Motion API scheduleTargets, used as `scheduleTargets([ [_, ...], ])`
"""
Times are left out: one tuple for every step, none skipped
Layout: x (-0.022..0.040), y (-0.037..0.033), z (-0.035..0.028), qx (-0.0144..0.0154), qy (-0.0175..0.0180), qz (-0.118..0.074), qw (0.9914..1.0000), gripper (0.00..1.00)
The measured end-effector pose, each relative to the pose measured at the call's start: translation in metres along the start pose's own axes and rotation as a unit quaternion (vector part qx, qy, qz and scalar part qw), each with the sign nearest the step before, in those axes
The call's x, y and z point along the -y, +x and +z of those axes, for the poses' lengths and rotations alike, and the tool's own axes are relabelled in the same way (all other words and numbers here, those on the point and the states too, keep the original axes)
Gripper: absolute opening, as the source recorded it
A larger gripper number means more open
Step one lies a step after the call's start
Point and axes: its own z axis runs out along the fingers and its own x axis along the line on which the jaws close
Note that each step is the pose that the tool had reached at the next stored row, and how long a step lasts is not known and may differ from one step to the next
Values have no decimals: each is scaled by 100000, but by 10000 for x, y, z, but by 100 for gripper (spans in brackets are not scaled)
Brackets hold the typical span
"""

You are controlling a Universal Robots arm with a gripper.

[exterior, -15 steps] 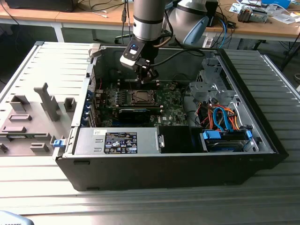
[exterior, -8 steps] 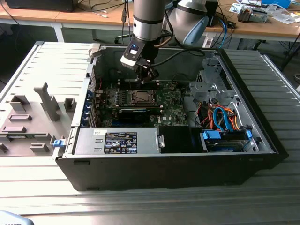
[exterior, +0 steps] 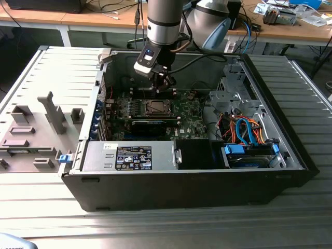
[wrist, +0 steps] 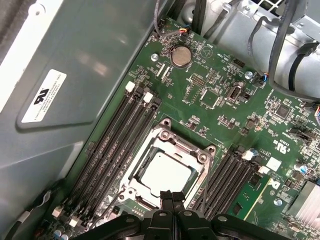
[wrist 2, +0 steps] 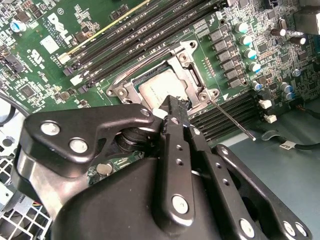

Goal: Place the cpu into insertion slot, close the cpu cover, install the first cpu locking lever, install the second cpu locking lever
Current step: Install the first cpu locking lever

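Silvery cpu (wrist: 165, 172) under cpu cover (wrist: 137, 167) w/ lever (wrist 2: 232, 120) loose in second wrist view.

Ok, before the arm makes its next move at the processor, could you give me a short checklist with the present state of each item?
1. Chip seated flat: ok.
2. Cover down over the chip, with the chip's top showing through its window: ok.
3. Lever locked down: not ok; the thin rod juts out past the cover's corner.
4. Both sides of the cover latched: cannot tell.
5. Fingers shut and empty, at the chip's edge: ok.
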Motion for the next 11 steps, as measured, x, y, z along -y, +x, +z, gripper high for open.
scheduleTargets([
  [0,0,0,7,2,-137,100000,11],
  [0,0,0,8,1,-225,100000,11],
  [0,0,0,15,0,-368,99999,11],
  [0,0,0,20,-1,-469,99999,11],
  [0,0,0,21,-3,-560,99998,11],
  [0,0,0,27,-1,-676,99998,11],
  [0,0,0,31,-2,-761,99997,11],
  [0,0,0,34,-2,-865,99996,11],
  [0,0,0,37,-4,-953,99995,11],
  [0,0,0,42,-5,-1070,99994,11],
  [0,0,0,45,-5,-1152,99993,11],
])
